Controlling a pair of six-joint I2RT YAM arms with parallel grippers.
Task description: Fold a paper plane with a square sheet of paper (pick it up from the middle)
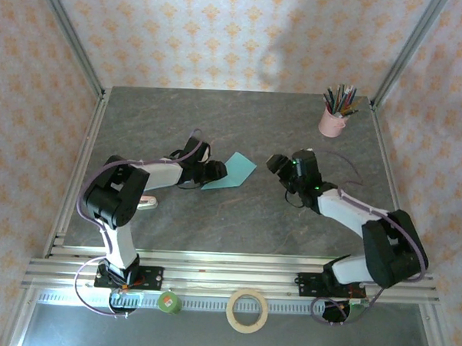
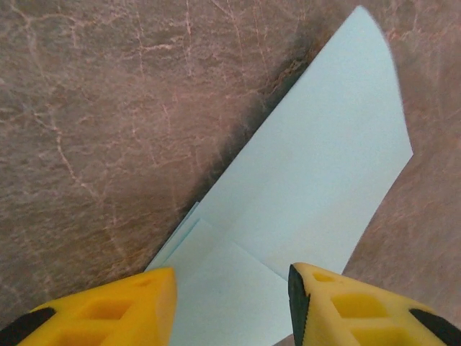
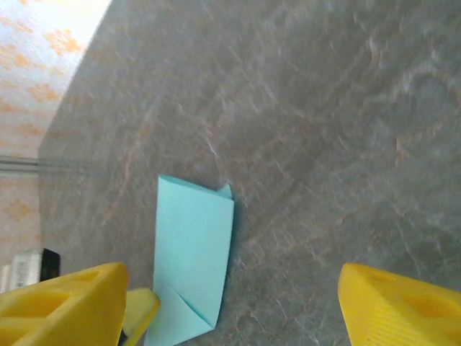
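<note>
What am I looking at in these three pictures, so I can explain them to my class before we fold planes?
Two robot arms are bolted to a grey table. One picture looks down on both; the other two come from a camera on each wrist, showing its own yellow fingers. On the table lie a partly folded turquoise sheet of paper and a pink cup of pencils. The left gripper straddles one end of the paper, jaws apart; the right gripper is open, holding nothing.

Nothing readable is showing anywhere: no words, numbers or brand marks. A small white patch on a black block, at the left edge of the right wrist view, is looking too blurred to read.
</note>
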